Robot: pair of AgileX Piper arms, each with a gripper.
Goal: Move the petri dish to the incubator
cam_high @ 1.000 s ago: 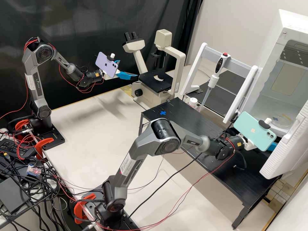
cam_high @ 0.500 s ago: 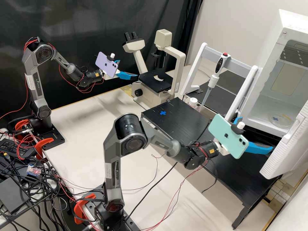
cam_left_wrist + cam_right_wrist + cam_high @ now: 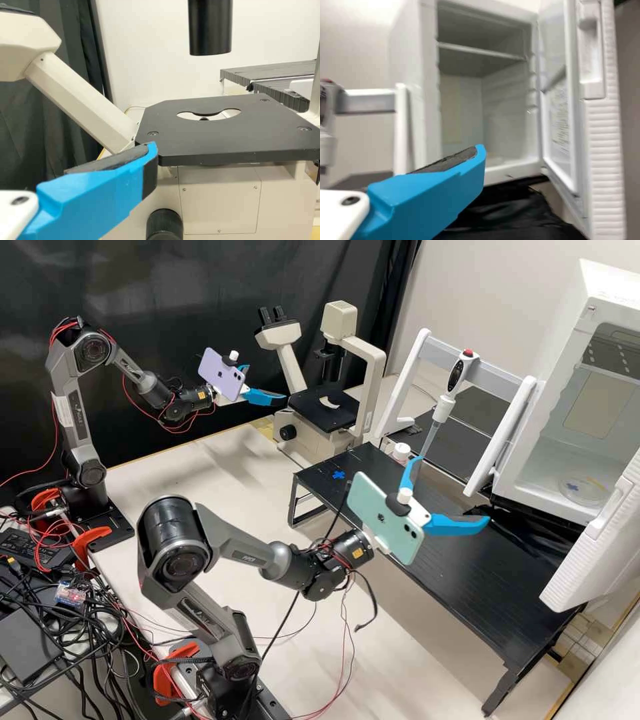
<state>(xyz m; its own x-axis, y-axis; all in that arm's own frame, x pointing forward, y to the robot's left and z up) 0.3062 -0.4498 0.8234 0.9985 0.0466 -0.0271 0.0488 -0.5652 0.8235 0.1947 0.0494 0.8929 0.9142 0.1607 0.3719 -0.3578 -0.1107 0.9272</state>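
Petri dish (image 3: pixel 584 492) seen inside the incubator (image 3: pixel 548 502), on its floor near the front edge, toward the door side; round, so no long axis to match. It lies beyond the fingers of the right gripper (image 3: pixel 455 489), well apart; right arm nearer. Both grippers spread, nothing pinched; left gripper (image 3: pixel 267 383) pointed at the microscope. Placement judged done; door (image 3: pixel 587 547) open, probably to be shut next. Inner shelf (image 3: pixel 480 51) shown in right wrist view, blue cross (image 3: pixel 573 487) at the dish in high view.
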